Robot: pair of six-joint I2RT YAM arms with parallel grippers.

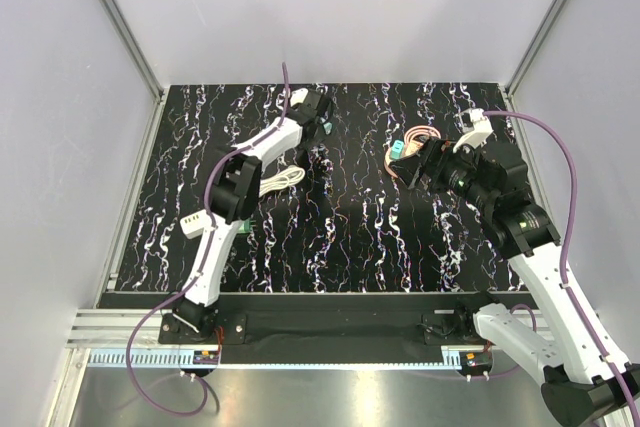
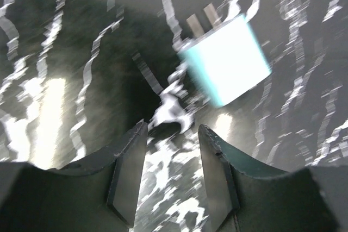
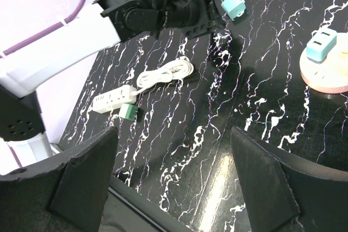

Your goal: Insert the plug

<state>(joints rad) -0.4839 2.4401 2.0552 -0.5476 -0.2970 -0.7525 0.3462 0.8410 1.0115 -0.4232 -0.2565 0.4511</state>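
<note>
ok so I'm driving this one remotely, quick note on the setup. The small teal cube-shaped plastic plug [image 2: 228,69] looks to be lying at the far side of the black white-veined marble-look bench [image 1: 350,237]. It's just ahead of the left fingers [image 2: 128,172] but off to their right in the left wrist cam, so NOT in the gap btw them. Left fingers are parted only part way w/ nothing but bench between them, not gripping anything.

The two flat metal prongs [image 2: 201,23] point away from the fingers, so the plug's axis runs roughly along my reach, a bit skewed. IMO I need a shift right before any squeeze, else one finger clips a corner and shoves it.

Left arm is def the nearer one. Right fingers [image 3: 81,177] are spread wide and empty, well apart from the plug, near the round pink disc [image 3: 326,74] that carries a second pale teal plug [image 3: 321,44].

Looks-wise it's boxy w/ smooth faces, pale turquoise, smeared and washed out in the wrist cam. Prob light and slippery. The long white plastic power strip [image 3: 113,100] sits well apart, back toward the left arm's base, w/ a brighter green plastic cube [image 3: 129,112] touching or just beside it, can't tell which
</note>
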